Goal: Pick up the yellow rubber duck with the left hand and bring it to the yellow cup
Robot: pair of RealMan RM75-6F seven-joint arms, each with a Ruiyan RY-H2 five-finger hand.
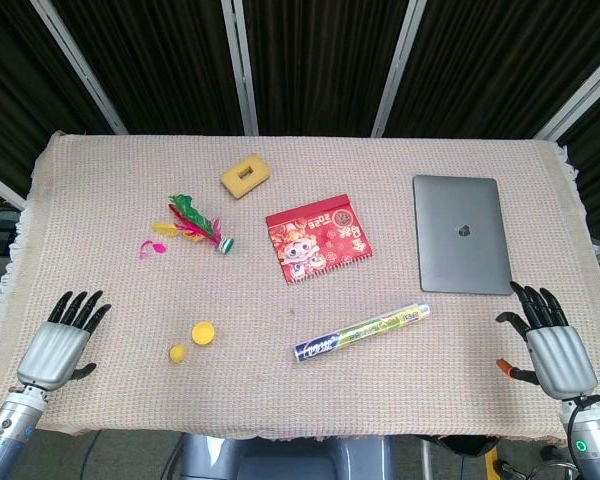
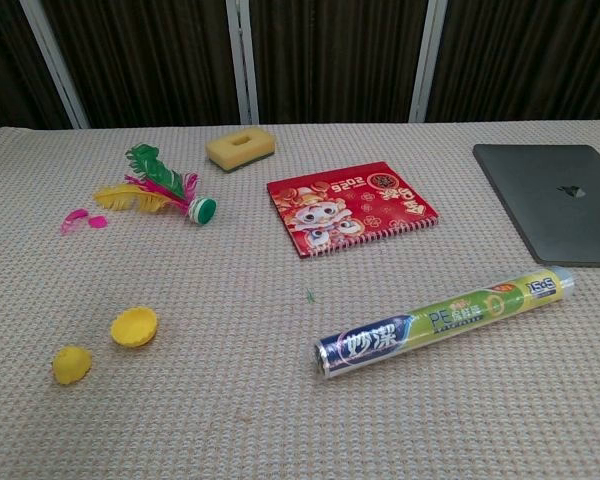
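The yellow rubber duck is a small yellow lump near the table's front left. Just right of it and slightly further back is the yellow cup, tipped so its opening shows. The two are close together but apart. My left hand hovers at the front left corner, left of the duck, with its fingers spread and nothing in it. At the front right corner, my right hand is also spread and empty. Neither hand appears in the chest view.
A feather shuttlecock and a yellow sponge lie at the back left. A red notebook is in the middle, with a closed grey laptop to its right. A roll of plastic wrap lies front centre on the woven cloth.
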